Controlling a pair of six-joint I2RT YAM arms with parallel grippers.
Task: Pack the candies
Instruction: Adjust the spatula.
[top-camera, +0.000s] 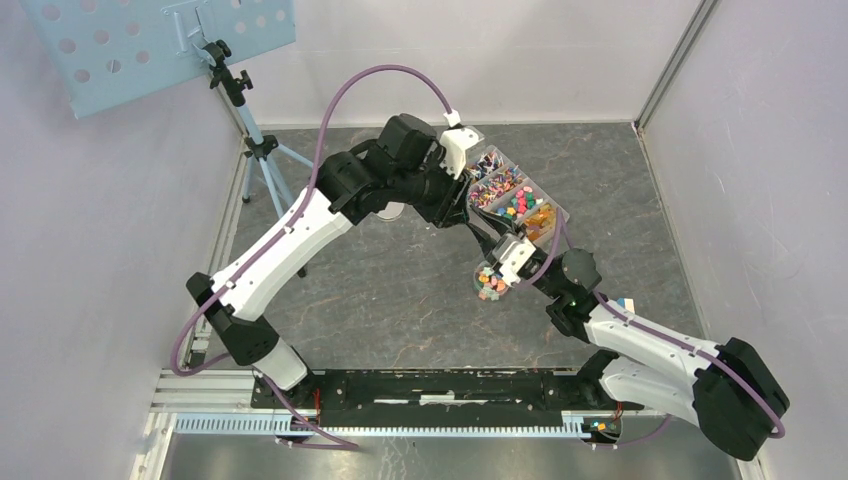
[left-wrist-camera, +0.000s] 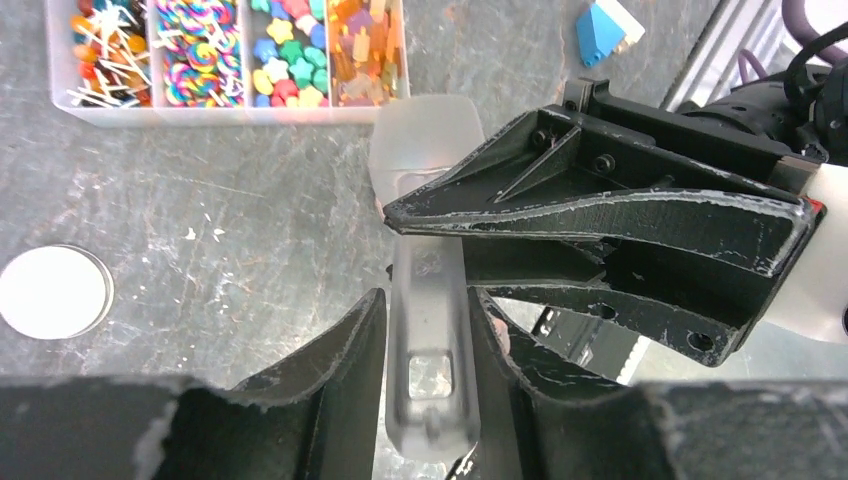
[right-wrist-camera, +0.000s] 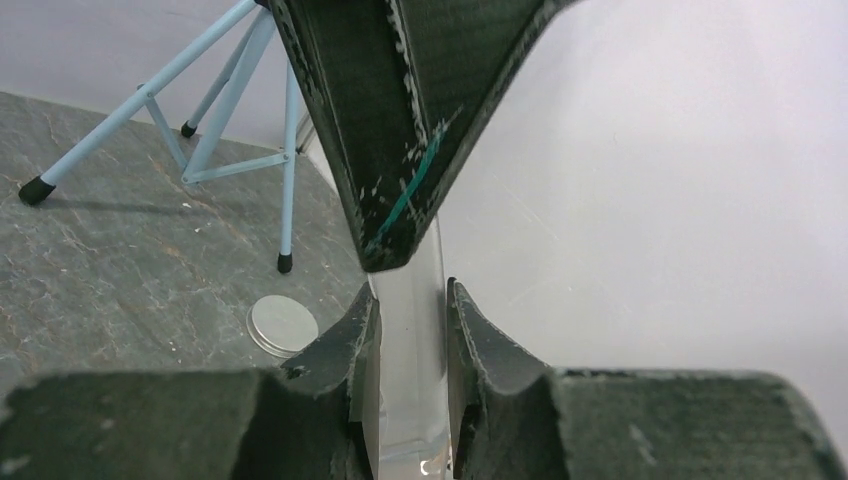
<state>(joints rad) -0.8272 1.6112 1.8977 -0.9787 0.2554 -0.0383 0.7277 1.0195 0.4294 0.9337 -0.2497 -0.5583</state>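
The candies (left-wrist-camera: 230, 50) fill a clear divided tray (left-wrist-camera: 210, 115); in the top view they (top-camera: 515, 195) lie at the back centre. More candies (top-camera: 490, 283) sit in a small clear jar (top-camera: 478, 272). My left gripper (left-wrist-camera: 428, 300) is opening around the handle of a translucent scoop (left-wrist-camera: 425, 130), whose bowl lies near the tray's front edge. In the top view my left gripper (top-camera: 472, 222) hangs just left of the tray. My right gripper (right-wrist-camera: 410, 290) is shut on the scoop's clear handle (right-wrist-camera: 405, 400). In the top view it (top-camera: 497, 266) is near the jar. Its black fingers (left-wrist-camera: 600, 215) cross over the scoop.
A grey round lid disc (left-wrist-camera: 50, 290) lies on the dark mat left of the grippers and also shows in the right wrist view (right-wrist-camera: 282, 325). A blue and white block (left-wrist-camera: 600, 25) lies right of the tray. A light-blue tripod (top-camera: 262, 150) stands at the back left.
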